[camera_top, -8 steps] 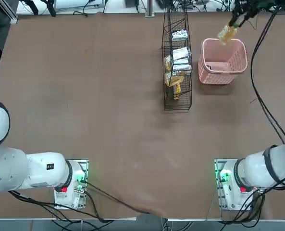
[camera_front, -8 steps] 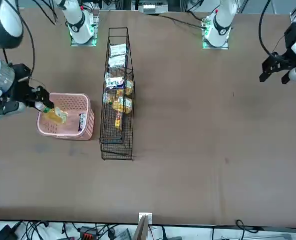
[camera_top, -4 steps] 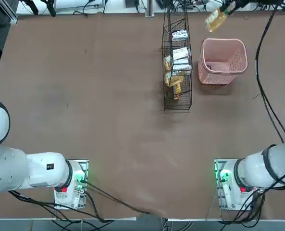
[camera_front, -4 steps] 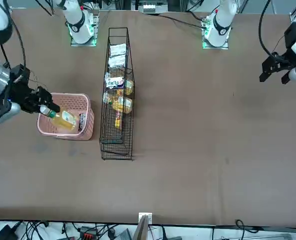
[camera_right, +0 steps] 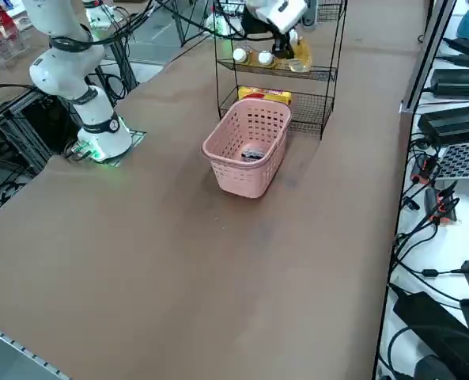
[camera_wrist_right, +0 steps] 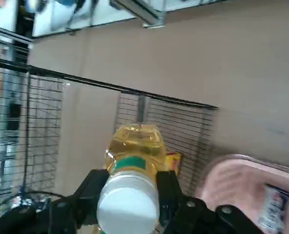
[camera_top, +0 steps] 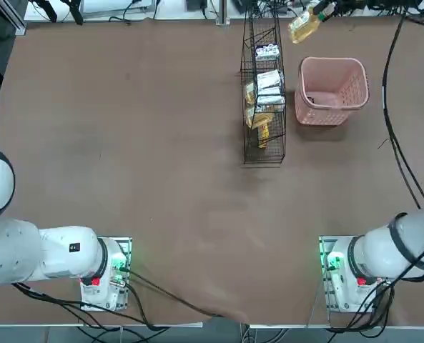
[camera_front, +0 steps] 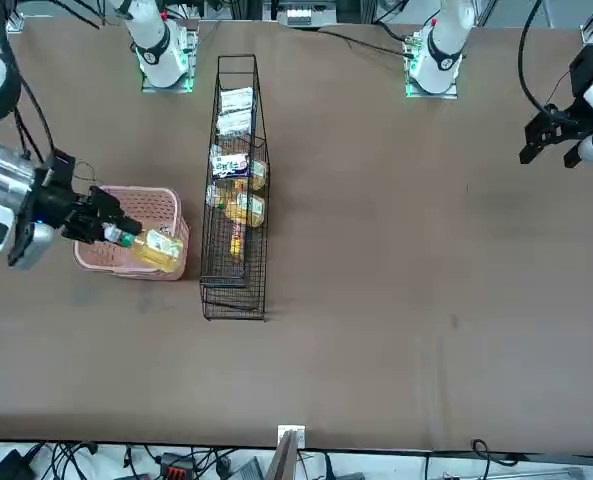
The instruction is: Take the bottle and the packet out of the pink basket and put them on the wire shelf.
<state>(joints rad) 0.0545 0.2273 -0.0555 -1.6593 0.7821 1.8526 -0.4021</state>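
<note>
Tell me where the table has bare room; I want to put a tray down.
The widest bare patch lies between the black wire shelf and the robot's bases. Another borders the near side of the pale pink plastic basket. It is crowded where shelf and basket stand close, beneath the right gripper.

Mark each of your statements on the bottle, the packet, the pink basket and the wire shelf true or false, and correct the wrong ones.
1. The right gripper grips the bottle by its cap end. True.
2. The bottle stands inside the pink basket. False: it is held in the air, out of the basket.
3. The packet lies in the pink basket. True.
4. The wire shelf holds nothing. False: bottles and packets are on its tiers.
</note>
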